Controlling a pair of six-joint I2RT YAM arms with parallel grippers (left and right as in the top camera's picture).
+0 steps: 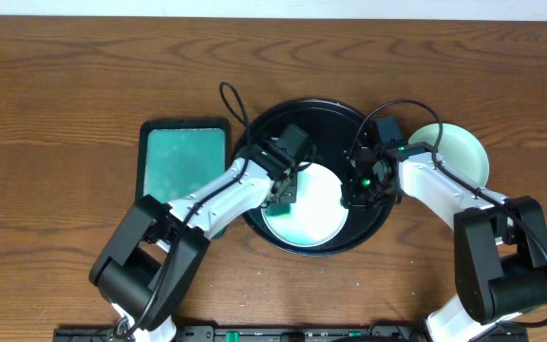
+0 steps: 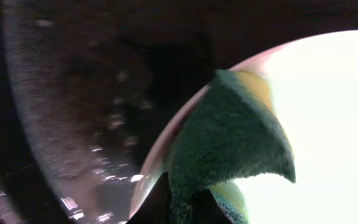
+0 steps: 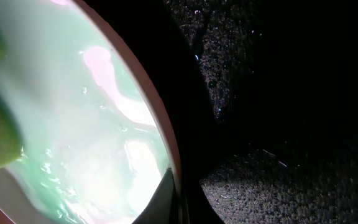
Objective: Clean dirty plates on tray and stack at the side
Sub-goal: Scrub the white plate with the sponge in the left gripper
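While tray (image 1: 330, 123) holds one plate (image 1: 316, 211), second plate (image 1: 459, 152) outside.

A rectangular teal tray (image 1: 182, 160) with a black edge is lying flat on the wooden table (image 1: 65, 76), left of centre. A sponge (image 2: 229, 143), green with a yellow face, is in the middle of the left wrist view.

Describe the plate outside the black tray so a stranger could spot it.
Find the central round black tray. Beyond its right rim, partly hidden by the right arm, lies a pale teal plate. Unlike the plate in the tray, it rests on wood.
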